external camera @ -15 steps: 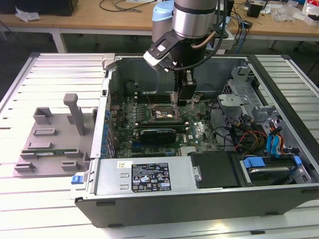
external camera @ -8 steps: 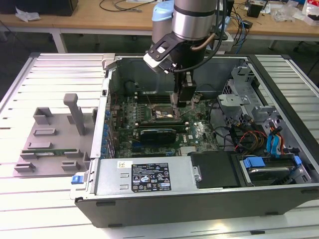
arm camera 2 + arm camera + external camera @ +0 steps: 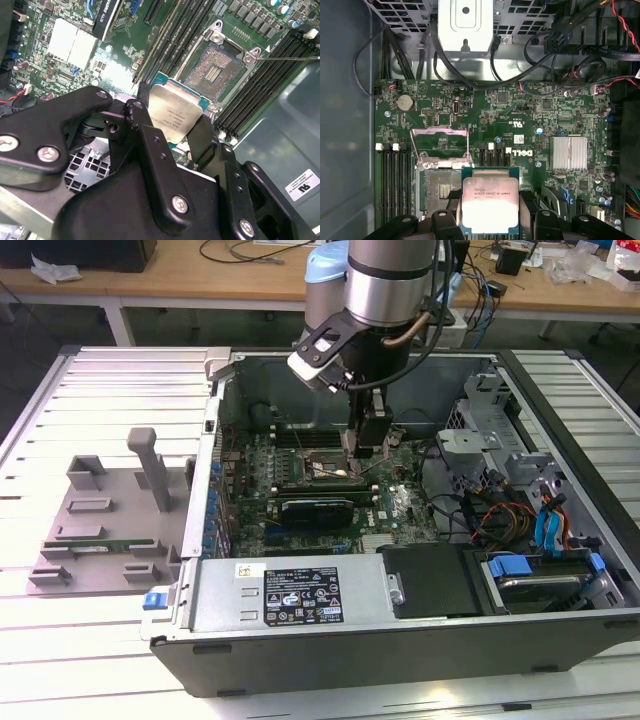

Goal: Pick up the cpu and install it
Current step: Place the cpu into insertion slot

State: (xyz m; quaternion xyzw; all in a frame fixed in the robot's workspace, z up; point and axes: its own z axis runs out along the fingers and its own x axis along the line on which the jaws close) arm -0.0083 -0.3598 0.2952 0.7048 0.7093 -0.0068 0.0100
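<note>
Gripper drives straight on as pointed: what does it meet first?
The gripper holds the cpu, which would likely meet the frame edge of the open socket first; it hangs partly beside it. Depth unclear.

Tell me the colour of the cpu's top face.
Shiny silver-grey with dark print, rimmed in green; the cpu shows best in the first wrist view.

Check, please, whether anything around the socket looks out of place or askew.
Nothing looks damaged or spilled. The cpu, gripped in the claw, appears beside the open socket in the first wrist view, not seated in it. The socket's frame stands lifted, as fits an install.
</note>
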